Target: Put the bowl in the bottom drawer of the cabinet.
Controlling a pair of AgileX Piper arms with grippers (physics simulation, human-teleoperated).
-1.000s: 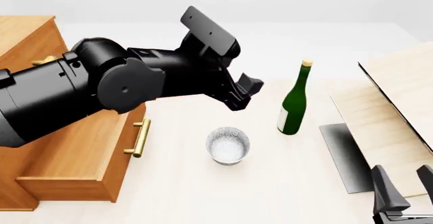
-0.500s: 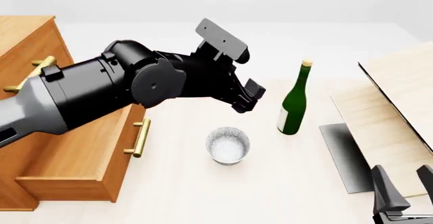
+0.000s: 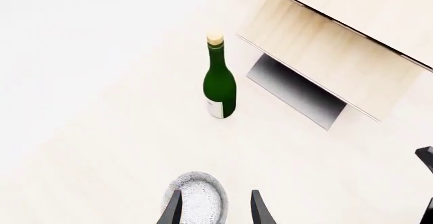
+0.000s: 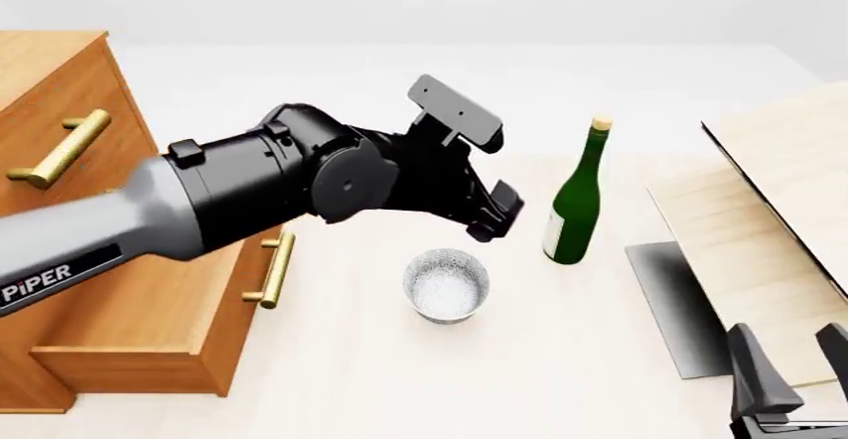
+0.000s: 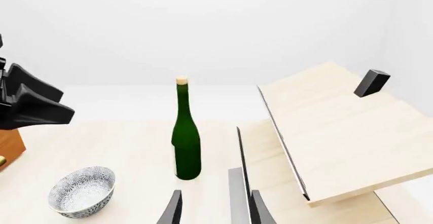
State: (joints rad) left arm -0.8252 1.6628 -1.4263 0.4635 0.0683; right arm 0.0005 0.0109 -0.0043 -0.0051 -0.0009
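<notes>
The speckled grey-white bowl [image 4: 447, 283] stands upright on the table, right of the cabinet [image 4: 54, 91]. The bottom drawer [image 4: 146, 310] is pulled out, its brass handle [image 4: 276, 269] facing the bowl. My left gripper [image 4: 494, 213] hangs open above and slightly behind the bowl, not touching it. In the left wrist view the bowl [image 3: 196, 202] lies just past the spread fingertips [image 3: 173, 211]. My right gripper [image 4: 792, 365] is open and empty at the near right corner. Its wrist view shows the bowl [image 5: 82, 190] and the left gripper [image 5: 30, 105] far off.
A green bottle [image 4: 573, 201] with a cork stands just right of the left gripper and behind the bowl. Pale wooden boards [image 4: 762, 211] with a dark grey plate [image 4: 676, 305] under them fill the right side. The cabinet's upper drawers are shut.
The left arm has reached further right and lower, bringing its open gripper closer over the bowl. Bowl, bottle and right gripper have not moved.
</notes>
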